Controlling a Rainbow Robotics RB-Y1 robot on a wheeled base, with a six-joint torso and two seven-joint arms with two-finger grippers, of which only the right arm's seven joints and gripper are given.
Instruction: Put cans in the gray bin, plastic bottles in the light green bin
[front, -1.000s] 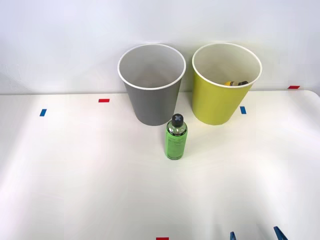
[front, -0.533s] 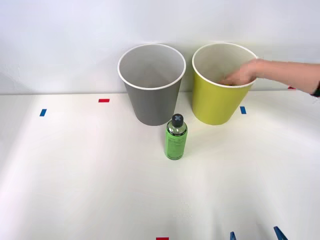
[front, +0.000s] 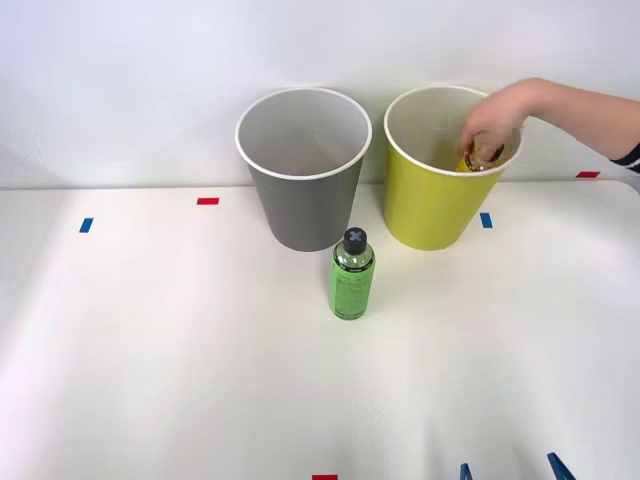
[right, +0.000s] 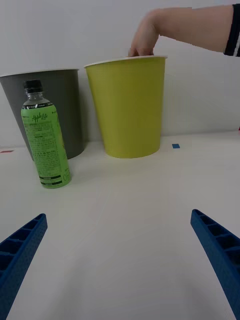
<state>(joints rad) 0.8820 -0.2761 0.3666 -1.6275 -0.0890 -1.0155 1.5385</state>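
Observation:
A plastic bottle (front: 352, 278) with a bright green label and black cap stands upright on the white table, just in front of the two bins. The gray bin (front: 303, 175) is on the left and the light green bin (front: 432, 200) on the right. A person's hand (front: 497, 118) reaches in from the right and holds a yellowish bottle (front: 478, 158) at the light green bin's rim. My right gripper (front: 510, 470) sits open at the table's near edge, well short of the green bottle (right: 46, 141), with nothing between its blue fingers (right: 220, 250). Cans are out of view.
Small red and blue tape marks (front: 207, 201) dot the table (front: 180, 350). A white wall stands close behind the bins. The person's forearm (right: 200, 27) stretches above the light green bin (right: 129, 107), which stands next to the gray bin (right: 72, 107).
A person's hand came in from the right, reached into the light green bin and now holds the yellowish bottle up at its rim. My gripper and the green bottle stayed still.

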